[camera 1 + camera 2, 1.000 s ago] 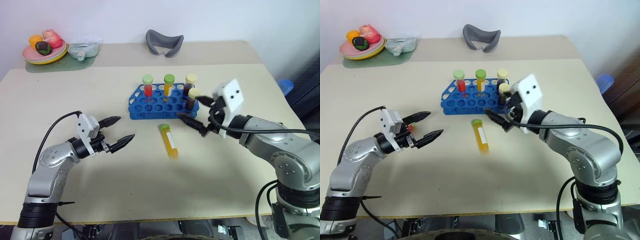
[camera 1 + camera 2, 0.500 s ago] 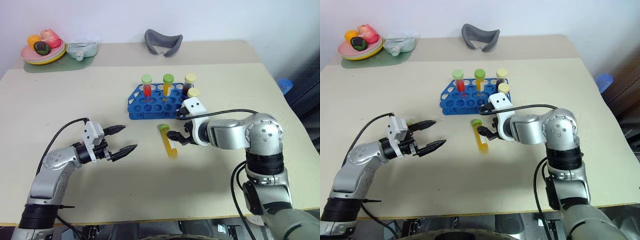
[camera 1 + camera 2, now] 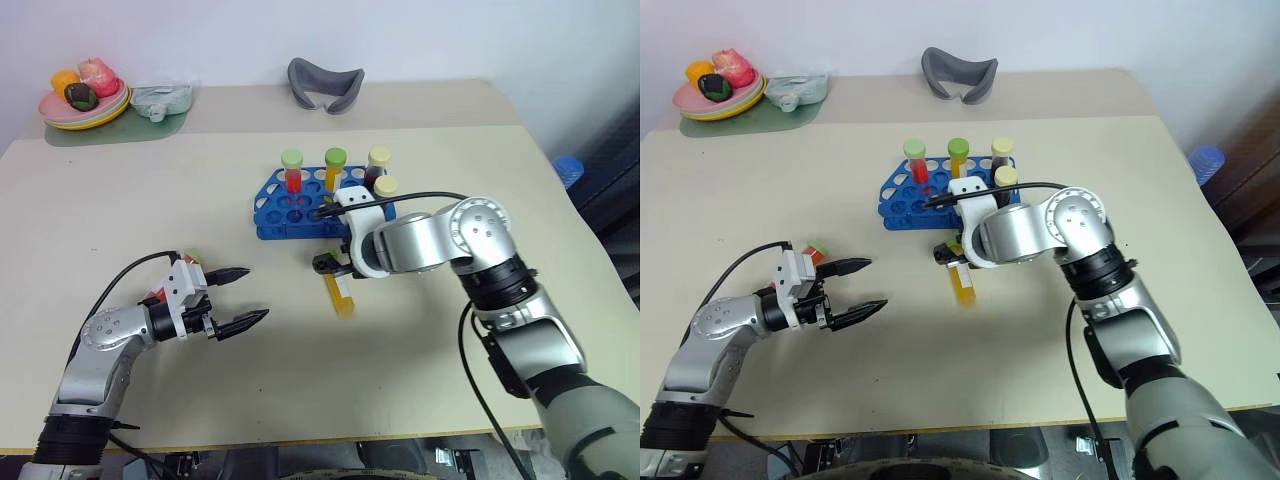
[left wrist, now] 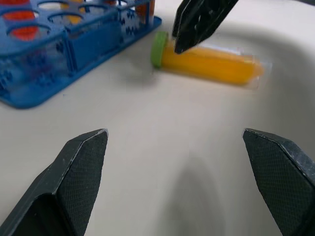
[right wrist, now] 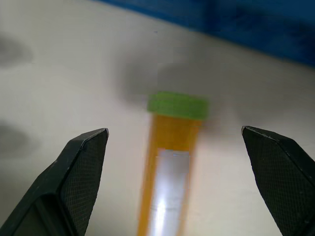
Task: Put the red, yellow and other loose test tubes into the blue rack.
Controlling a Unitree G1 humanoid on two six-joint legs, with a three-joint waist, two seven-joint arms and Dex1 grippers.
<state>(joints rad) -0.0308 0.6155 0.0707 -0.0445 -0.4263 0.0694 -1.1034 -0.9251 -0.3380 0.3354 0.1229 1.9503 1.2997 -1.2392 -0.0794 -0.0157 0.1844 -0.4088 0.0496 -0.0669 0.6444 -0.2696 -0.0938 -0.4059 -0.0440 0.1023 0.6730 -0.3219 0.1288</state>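
- plate [image 3: 62, 112] with fruit, far left corner of table [image 3: 150, 220], sits on a green mat [image 3: 110, 132]; a clear plastic bag [image 3: 160, 98] lies just beside it on the mat
- left gripper [image 3: 238, 296] low over the table on the near left, fingers spread wide, nothing between them; pointing toward the table middle
- small red and green bit [image 3: 816, 250] on the table just behind the left gripper, too small to tell what it is
- grey curved thing [image 3: 326, 84] at the far edge, middle, well apart from the rest
- blue rack [image 3: 290, 215] in the table centre, standing; holds four tubes upright along its far and right side: red tube with green cap [image 3: 292, 170], yellow tube with green cap [image 3: 335, 167], two dark tubes with pale yellow caps [image 3: 378, 165] and [image 3: 385, 190]
- loose yellow tube [image 3: 338, 292] lies flat on the table just in front of the rack, green cap [image 5: 177, 105] toward the rack, not touching it
- right gripper [image 5: 177, 147] aimed down over the cap end of that tube, fingers wide apart on either side, tube lies between them in the right wrist view, not clamped; contact cannot be told
- in the left wrist view one right finger [image 4: 199, 19] hangs just above the green cap
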